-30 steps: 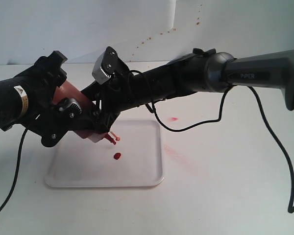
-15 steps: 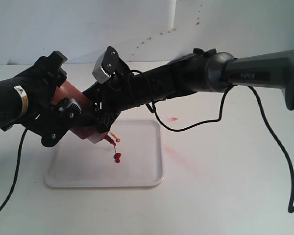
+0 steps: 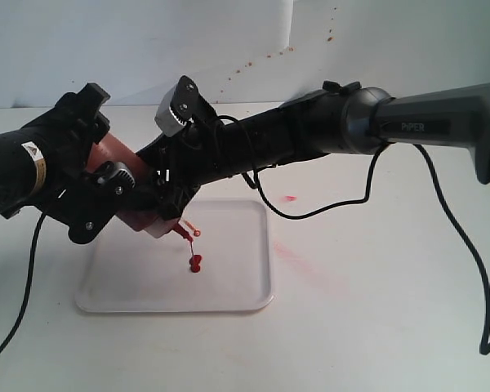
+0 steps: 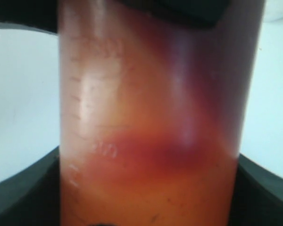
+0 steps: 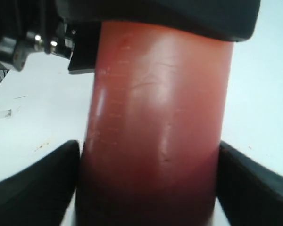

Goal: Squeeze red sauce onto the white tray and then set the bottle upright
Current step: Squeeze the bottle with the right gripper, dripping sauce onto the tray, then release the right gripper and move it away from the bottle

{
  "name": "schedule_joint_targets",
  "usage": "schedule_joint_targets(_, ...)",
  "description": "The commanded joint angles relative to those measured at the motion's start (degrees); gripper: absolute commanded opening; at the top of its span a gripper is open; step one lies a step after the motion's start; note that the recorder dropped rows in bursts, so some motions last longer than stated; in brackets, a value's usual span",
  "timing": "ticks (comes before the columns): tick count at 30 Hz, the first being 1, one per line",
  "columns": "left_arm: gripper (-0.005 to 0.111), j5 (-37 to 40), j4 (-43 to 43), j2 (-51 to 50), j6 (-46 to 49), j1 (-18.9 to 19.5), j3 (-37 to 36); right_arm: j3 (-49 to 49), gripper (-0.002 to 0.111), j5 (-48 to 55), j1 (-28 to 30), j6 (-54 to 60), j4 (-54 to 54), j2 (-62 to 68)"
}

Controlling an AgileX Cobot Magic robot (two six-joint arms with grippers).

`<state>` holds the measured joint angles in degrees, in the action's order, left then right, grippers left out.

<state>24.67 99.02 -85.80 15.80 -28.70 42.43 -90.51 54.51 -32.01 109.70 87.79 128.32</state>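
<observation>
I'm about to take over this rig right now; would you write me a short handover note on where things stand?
Left gripper: shut on the bottle.
Right gripper: shut on the same bottle.
Bottle: held off the table by both arms, tilted over the white tray, nozzle pointing down at it.
Done: a small blob of red sauce lies on the tray below the nozzle, with a thin strand joining the two.
Left: end the squeeze, tip the bottle upright, stand it down and release it.
</observation>
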Motion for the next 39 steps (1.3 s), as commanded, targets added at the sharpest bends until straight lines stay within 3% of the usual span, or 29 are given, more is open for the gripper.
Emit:
schedule_joint_targets(1,0.000,1.6,0.9,0.5,-3.6,-0.2,-0.2,-0.3,0.105,5.7,-0.6,0.4,-1.3,-0.8)
schedule_joint_targets(6,0.000,1.7,0.9,0.5,-3.7,-0.2,-0.2,-0.3,0.105,5.6,-0.6,0.3,-1.3,-0.8)
schedule_joint_targets(22,0.000,2.3,-14.8,0.5,-3.7,-0.2,-0.5,-0.3,0.105,1.4,-0.5,0.9,-5.8,-6.4)
schedule_joint_targets(28,0.000,2.2,-14.6,0.5,-9.5,-0.2,-1.9,-0.3,0.105,-0.5,-0.2,-0.1,-10.4,-9.1)
schedule_joint_targets(35,0.000,2.2,-14.6,0.5,-10.4,-0.2,-1.9,-0.3,0.105,0.5,4.2,-7.1,-12.5,-12.6)
schedule_joint_targets(39,0.000,1.8,-14.6,0.5,-12.4,-0.2,-1.9,-0.3,0.105,6.5,8.1,-11.7,-15.3,-14.8)
